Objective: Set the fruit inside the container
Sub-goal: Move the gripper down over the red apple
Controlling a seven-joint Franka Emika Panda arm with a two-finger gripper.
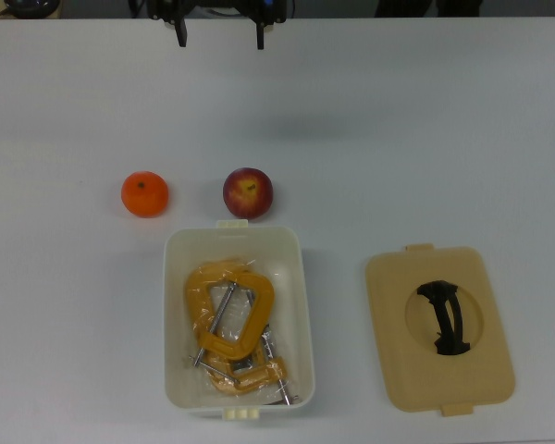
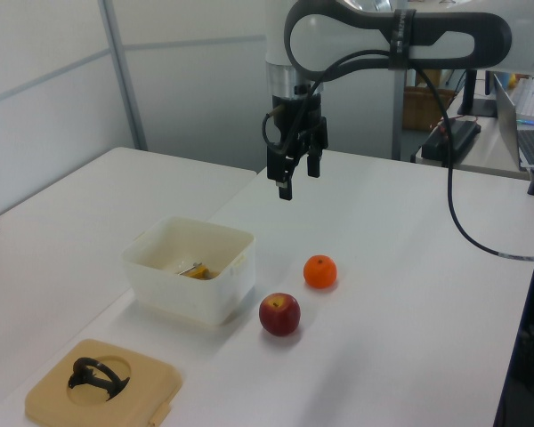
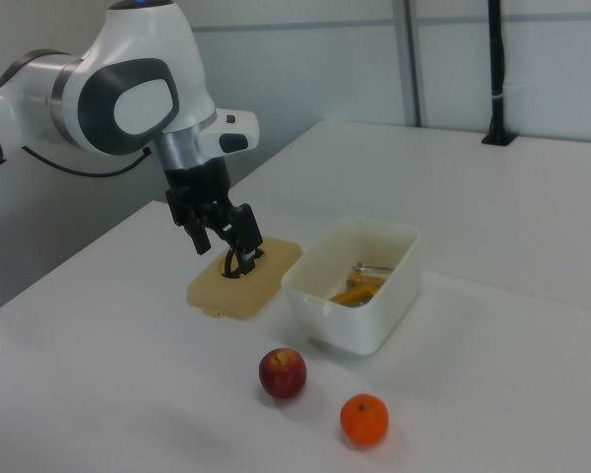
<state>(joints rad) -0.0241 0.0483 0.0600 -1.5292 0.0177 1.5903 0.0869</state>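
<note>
The jaws (image 2: 300,173) stand wide open and empty, hanging well above the tabletop (image 1: 425,120), apart from everything on it. Below, the apple (image 1: 248,192) sits just beside the tub's (image 1: 298,277) short end, near its latch tab. The mandarin (image 1: 145,194) lies to the apple's left in the top view, a little apart from it. Both fruits rest on the tabletop, outside the tub. Inside the tub lie yellow clamps (image 1: 229,310). The tan lid (image 1: 398,324) with a black handle (image 1: 447,316) lies flat at the top view's right of the tub.
</note>
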